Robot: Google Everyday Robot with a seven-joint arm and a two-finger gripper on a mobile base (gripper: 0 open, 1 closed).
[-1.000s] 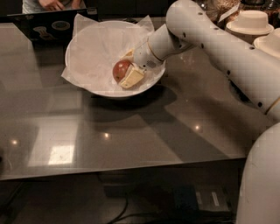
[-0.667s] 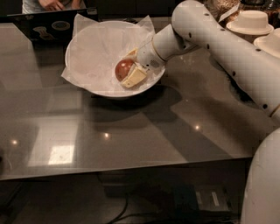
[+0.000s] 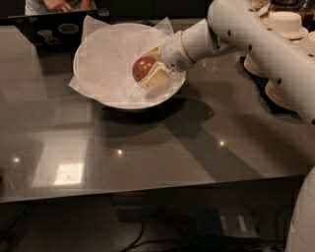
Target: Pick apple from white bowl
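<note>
On the bench (image 3: pixel 147 162): we see a dark, glossy top that mirrors a few lights; the white bowl (image 3: pixel 118 101) stands on its far half, left of the middle.
White bowl: wide and shallow, lined with crumpled white paper (image 3: pixel 101 59) whose corners stick up past the rim at the back and hang over it at the left.
Apple (image 3: pixel 141 69): small, round and glossy, reddish-orange, darker red on its left side with a paler sheen near the top. It sits inside the white bowl, in the right half, over the paper.
Gripper (image 3: pixel 148 67): it reaches into the white bowl from the right and is clamped on the apple. One cream-coloured finger (image 3: pixel 155 78) lies below and in front of the fruit, touching it; the other shows just above and behind it.
Contact with the paper: we cannot tell whether the apple rests on the lining or is just off it.
Arm (image 3: pixel 256 44): white and thick, it slants from the right edge down over the bowl's right rim, casting a broad shadow on the bench.
Right side: stacks of beige paper bowls (image 3: pixel 287 22) stand behind the arm, well apart from the white bowl.
Far left corner: a person's hand (image 3: pixel 58 5) shows beyond a black flat thing (image 3: pixel 49 32) just behind the white bowl.
</note>
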